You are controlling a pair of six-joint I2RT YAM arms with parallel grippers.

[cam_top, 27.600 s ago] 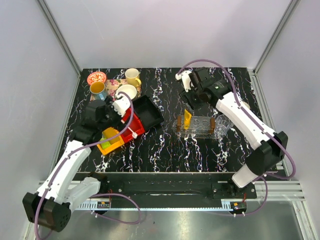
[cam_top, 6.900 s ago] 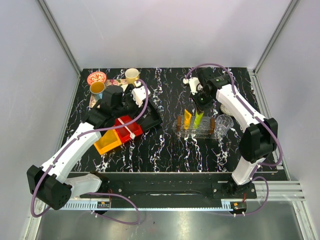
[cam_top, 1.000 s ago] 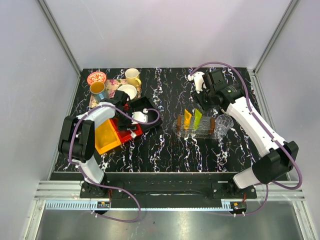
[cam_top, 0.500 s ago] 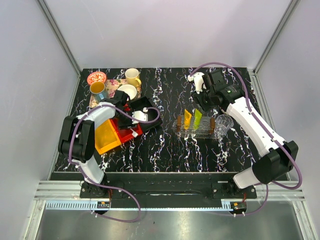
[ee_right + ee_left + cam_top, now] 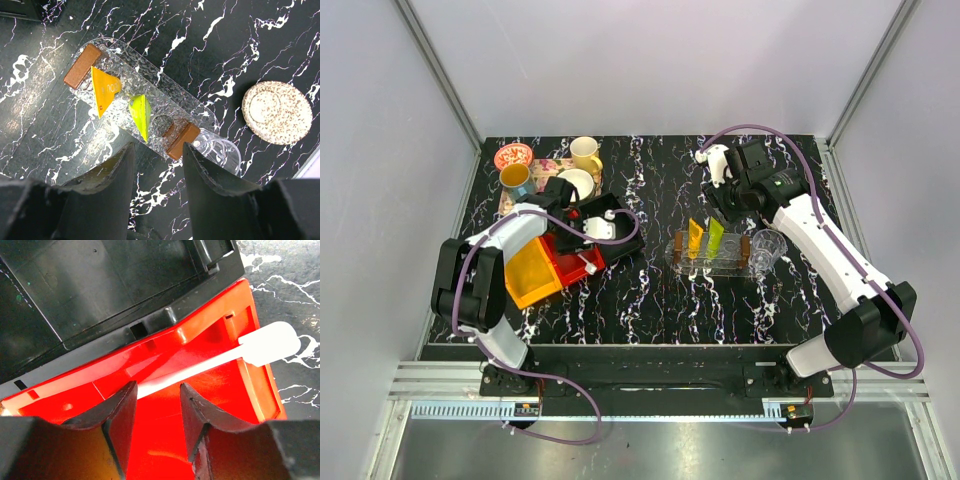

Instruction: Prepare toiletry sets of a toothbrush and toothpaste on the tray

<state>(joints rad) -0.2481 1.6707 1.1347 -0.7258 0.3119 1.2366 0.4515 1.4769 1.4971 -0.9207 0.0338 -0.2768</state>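
Toothbrush [image 5: 205,364] lies slantwise in the red bin [image 5: 200,327], head poking out over the rim. It looks like light, stiff, slick plastic, likely to pivot or skid. Left gripper [image 5: 156,407] sits half-narrowed astride the handle, nothing clamped; best pinched mid-handle, across its width.

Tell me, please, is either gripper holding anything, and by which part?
Nothing held. Left gripper stands open over the toothbrush, at its handle; right gripper is open and empty.

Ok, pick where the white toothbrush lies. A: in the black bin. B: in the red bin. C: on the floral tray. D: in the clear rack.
B: the toothbrush lies slanted across the red bin, its head over the rim.
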